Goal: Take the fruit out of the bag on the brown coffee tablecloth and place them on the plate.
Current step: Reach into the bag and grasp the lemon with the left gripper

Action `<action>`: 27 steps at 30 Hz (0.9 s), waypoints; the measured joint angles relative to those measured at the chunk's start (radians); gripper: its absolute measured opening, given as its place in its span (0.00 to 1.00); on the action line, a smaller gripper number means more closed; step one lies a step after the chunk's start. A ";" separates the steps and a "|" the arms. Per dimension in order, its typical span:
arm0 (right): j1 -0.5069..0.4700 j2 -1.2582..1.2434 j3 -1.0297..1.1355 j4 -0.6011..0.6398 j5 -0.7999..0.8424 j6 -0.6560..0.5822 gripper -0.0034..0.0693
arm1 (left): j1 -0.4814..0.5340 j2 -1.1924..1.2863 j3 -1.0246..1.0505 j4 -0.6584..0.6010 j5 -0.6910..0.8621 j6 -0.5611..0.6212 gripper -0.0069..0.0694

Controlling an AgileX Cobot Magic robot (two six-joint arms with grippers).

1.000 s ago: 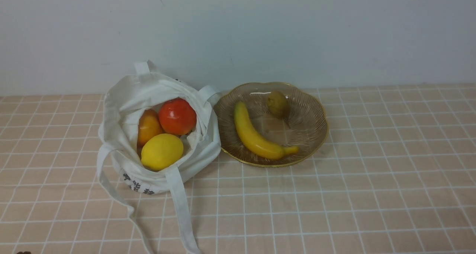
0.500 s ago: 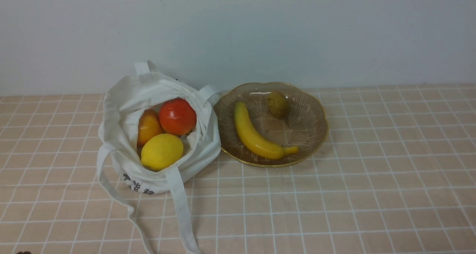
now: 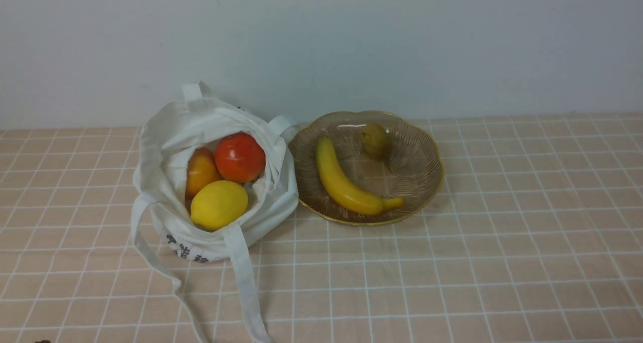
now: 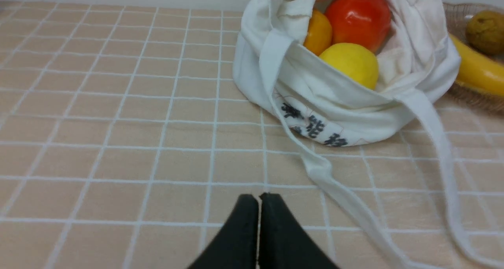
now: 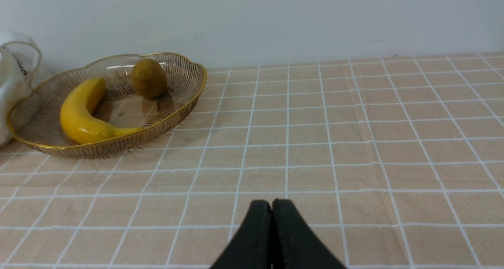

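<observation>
The white bag stands open on the tan checked tablecloth, black characters on its side. Inside lie a yellow lemon, a red round fruit and an orange-yellow fruit; all three also show in the left wrist view, lemon, red fruit, orange fruit. The amber plate sits right of the bag, touching it. My left gripper is shut and empty, low over the cloth before the bag. My right gripper is shut and empty, well short of the plate.
A banana and a small brown-green fruit lie in the plate. The bag's long straps trail toward the front edge. A pale wall stands right behind the bag and plate.
</observation>
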 joint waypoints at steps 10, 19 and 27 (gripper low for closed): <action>0.000 0.000 0.000 0.000 0.000 0.000 0.03 | 0.000 0.000 0.001 -0.604 0.000 -0.287 0.08; 0.000 0.000 0.000 0.000 0.000 0.000 0.03 | -0.001 0.053 -0.246 -0.646 0.180 -0.042 0.08; 0.000 0.000 0.000 0.000 0.000 0.000 0.03 | -0.003 0.564 -0.677 -0.294 0.632 0.163 0.08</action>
